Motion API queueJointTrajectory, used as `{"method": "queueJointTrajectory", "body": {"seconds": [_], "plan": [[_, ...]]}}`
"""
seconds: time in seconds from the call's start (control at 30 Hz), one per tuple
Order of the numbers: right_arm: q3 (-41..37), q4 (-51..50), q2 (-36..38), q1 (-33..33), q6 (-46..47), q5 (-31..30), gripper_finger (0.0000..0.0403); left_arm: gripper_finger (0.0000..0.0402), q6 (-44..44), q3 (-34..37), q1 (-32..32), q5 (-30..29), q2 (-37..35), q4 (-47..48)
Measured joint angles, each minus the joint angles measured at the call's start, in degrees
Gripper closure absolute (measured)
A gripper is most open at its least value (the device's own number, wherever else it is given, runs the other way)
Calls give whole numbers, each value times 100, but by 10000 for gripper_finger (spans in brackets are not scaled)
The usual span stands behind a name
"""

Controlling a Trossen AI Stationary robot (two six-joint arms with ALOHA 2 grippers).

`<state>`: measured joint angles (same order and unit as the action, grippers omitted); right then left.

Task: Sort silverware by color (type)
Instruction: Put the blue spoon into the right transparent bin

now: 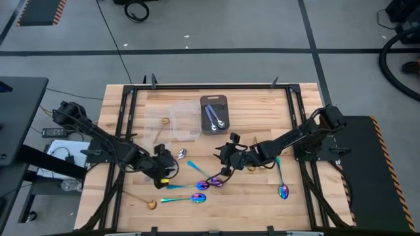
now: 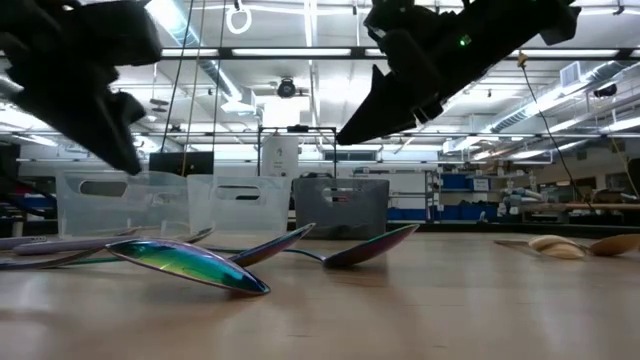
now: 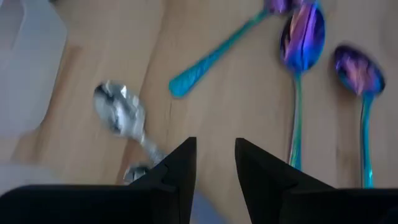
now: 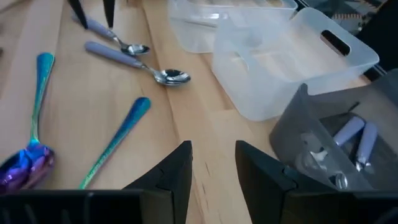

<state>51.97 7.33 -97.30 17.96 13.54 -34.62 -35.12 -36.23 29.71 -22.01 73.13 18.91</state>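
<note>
Wooden slat table (image 1: 262,203) carries scattered spoons; a dark gray rectangular tray (image 1: 214,115) already holds two silver ones.

High view: left gripper (image 1: 165,172) hovers by a shiny silver spoon (image 1: 181,154); right gripper (image 1: 226,154) hangs near iridescent purple-blue spoons (image 1: 209,183).

Wrist views: both sets of jaws stand apart, holding nothing.

Judgement: sorting under way; next, descend squarely over one thin handle.

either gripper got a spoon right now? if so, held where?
Nothing is held. The left gripper stands open above a silver spoon, with nothing between its fingers. The right gripper is open too, over bare table.
</note>
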Motion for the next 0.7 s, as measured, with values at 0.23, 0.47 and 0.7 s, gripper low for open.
{"method": "queueJointTrajectory", "body": {"seconds": [0.23, 0.47, 0.7], "plan": [[0, -574, 2, 42, 493, -36, 271, 283, 329, -109, -393, 547, 687, -688], [0, -1083, 2, 131, 893, -196, 271, 283, 561, -717, -493, 905, 1490, -545], [0, -1192, 4, 242, 920, -206, 271, 283, 580, -1491, -491, 913, 2081, 169]]}}
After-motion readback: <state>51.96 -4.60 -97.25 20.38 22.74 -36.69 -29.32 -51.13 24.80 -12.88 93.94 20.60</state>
